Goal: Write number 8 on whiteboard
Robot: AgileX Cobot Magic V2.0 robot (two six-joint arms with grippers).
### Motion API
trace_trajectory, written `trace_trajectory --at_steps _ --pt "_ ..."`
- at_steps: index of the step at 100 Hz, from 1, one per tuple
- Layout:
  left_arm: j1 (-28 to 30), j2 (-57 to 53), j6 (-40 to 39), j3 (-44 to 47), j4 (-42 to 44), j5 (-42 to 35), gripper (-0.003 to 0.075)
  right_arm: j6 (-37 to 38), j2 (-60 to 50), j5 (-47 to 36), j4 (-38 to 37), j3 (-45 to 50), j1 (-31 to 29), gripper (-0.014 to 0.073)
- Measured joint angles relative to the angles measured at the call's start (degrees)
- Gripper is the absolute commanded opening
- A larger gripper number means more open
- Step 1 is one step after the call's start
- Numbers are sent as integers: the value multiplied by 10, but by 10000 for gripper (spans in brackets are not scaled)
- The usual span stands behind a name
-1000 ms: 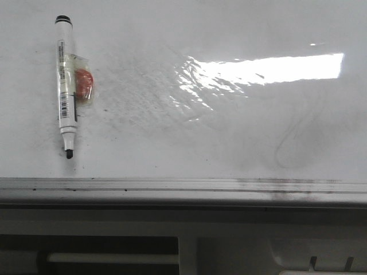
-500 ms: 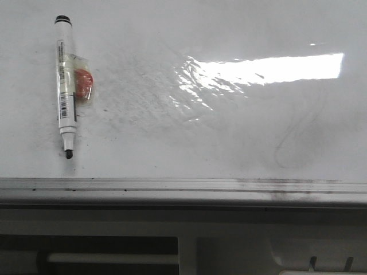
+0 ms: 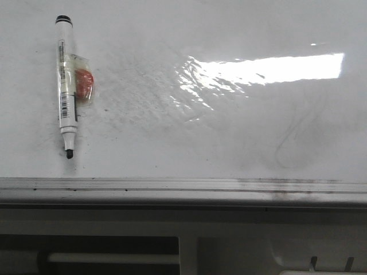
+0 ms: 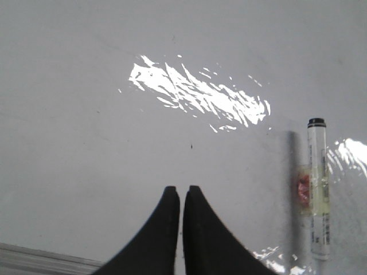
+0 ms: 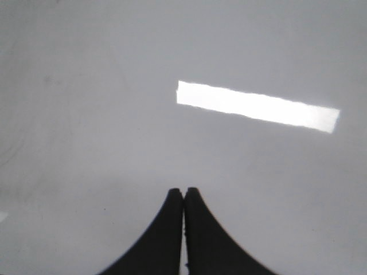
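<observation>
The whiteboard (image 3: pixel 229 149) is glossy white with grey smudges and bright glare. No black number 8 shows on it; only a faint grey erased curve (image 3: pixel 287 143) lies at the right. A white marker (image 3: pixel 67 80) with a black tip lies uncapped at the left, with a red-orange piece taped to it. It also shows in the left wrist view (image 4: pixel 317 197). My left gripper (image 4: pixel 182 190) is shut and empty above the board, apart from the marker. My right gripper (image 5: pixel 184 191) is shut and empty over bare board (image 5: pixel 114 143). Neither gripper shows in the front view.
A grey metal edge rail (image 3: pixel 172 186) runs along the board's near edge, also in the left wrist view (image 4: pixel 34 258). Below it is the robot's pale base with a white bar (image 3: pixel 114 259). Glare patches (image 3: pixel 269 69) mark the board.
</observation>
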Motion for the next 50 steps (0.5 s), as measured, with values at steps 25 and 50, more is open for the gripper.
trace_trajectory --at_steps 25,50 --pt "0 0 0 0 -82 -2 -20 2 0 -1 70 0 0 -42" --pt "0 0 0 0 -89 -2 -20 2 0 -1 76 0 0 -42"
